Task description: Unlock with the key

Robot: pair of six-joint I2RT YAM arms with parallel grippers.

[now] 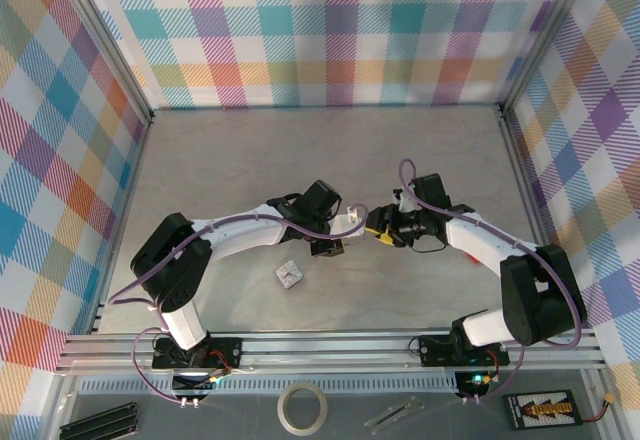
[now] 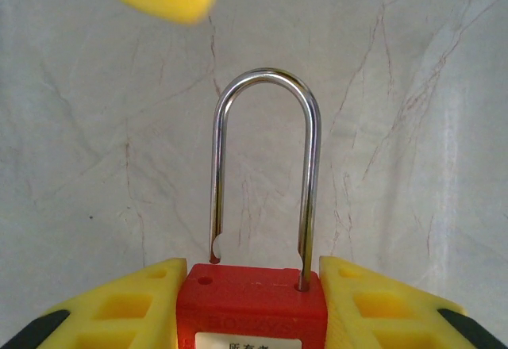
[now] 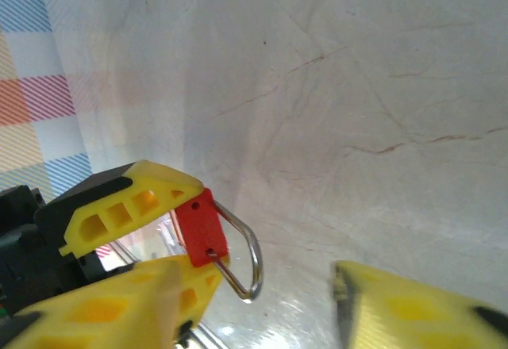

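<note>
Red padlock (image 2: 252,305) sits clamped in my left gripper (image 2: 254,265), mid-table, one shackle (image 2: 266,75) leg clear of its body. Just right, my right gripper (image 3: 258,285) hangs released and empty; I fear its fingers could snag that shackle.

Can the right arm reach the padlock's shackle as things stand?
Probably yes. The left jaws clamp only the red body of the padlock, so the shackle sticks out bare. The right jaws stand open just beside it, with nothing between.

Glossy metal shackle (image 2: 267,74), plastic padlock body (image 2: 250,301)
</note>
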